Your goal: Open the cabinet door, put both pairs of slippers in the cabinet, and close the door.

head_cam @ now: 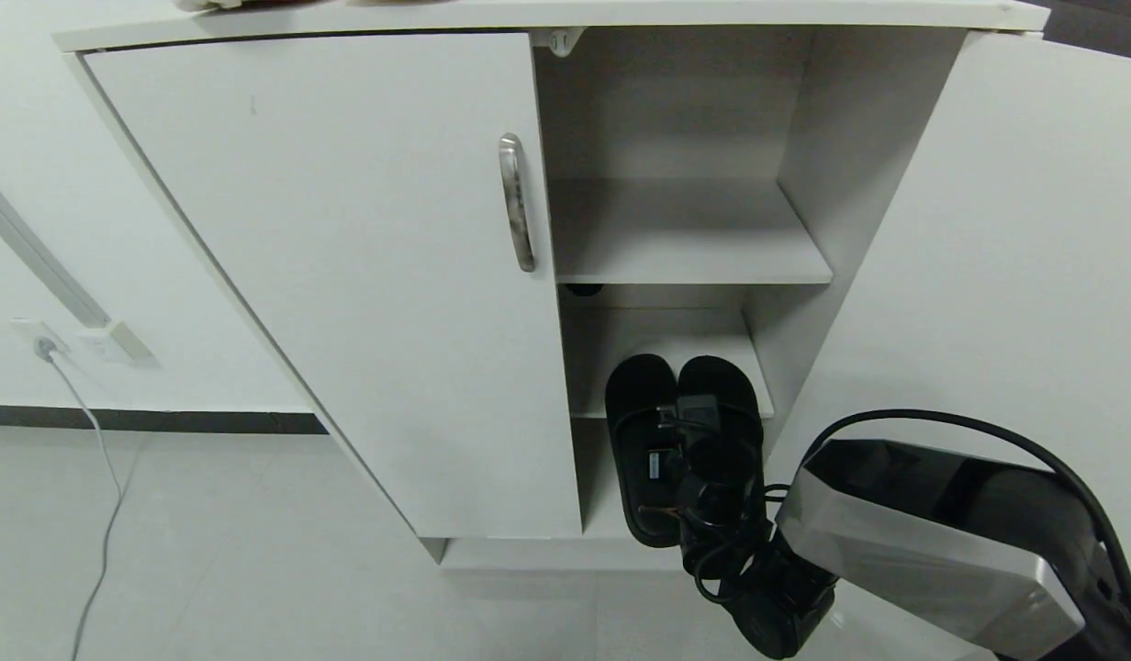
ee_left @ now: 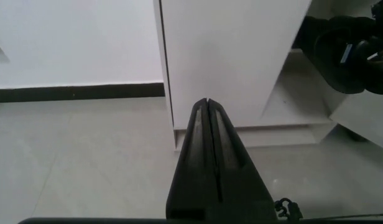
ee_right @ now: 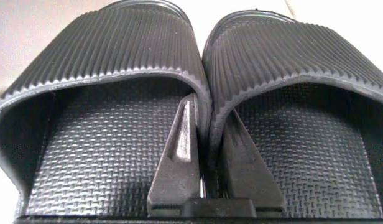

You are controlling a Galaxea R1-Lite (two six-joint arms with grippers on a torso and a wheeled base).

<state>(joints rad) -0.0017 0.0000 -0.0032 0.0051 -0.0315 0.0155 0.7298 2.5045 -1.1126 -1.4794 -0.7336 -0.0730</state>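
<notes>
**Only partly in — slippers at the shelf edge**

The right pincer (ee_right: pixel 210 109) is nearly shut, pinching the two inner strap walls of the black slippers (head_cam: pixel 680 441) together. The pair lies toes-first over the lower shelf (head_cam: pixel 657 335), with the heels hanging out past the cabinet (head_cam: pixel 299 275) front. The left pincer (ee_left: pixel 207 102) is closed on nothing and hangs low over the floor (head_cam: pixel 253 551), near the shut left door.

Risks, as I judge them:
- The grip is only on thin strap edges, so a jolt could let one slipper slide free and drop.
- Released where they are, the overhanging heels could tip the pair out onto the floor.
- If the heels stay proud of the front, the open door (head_cam: pixel 988 275) would jam on them when swung shut.
- The right arm sits close to that door and could knock it as it backs out.

Hard to tell: whether the soles rest on the shelf or hover above it, since arm and cable cover the heels. Pale things on the cabinet top (head_cam: pixel 207 5) are cut off — what they are is unclear.
</notes>
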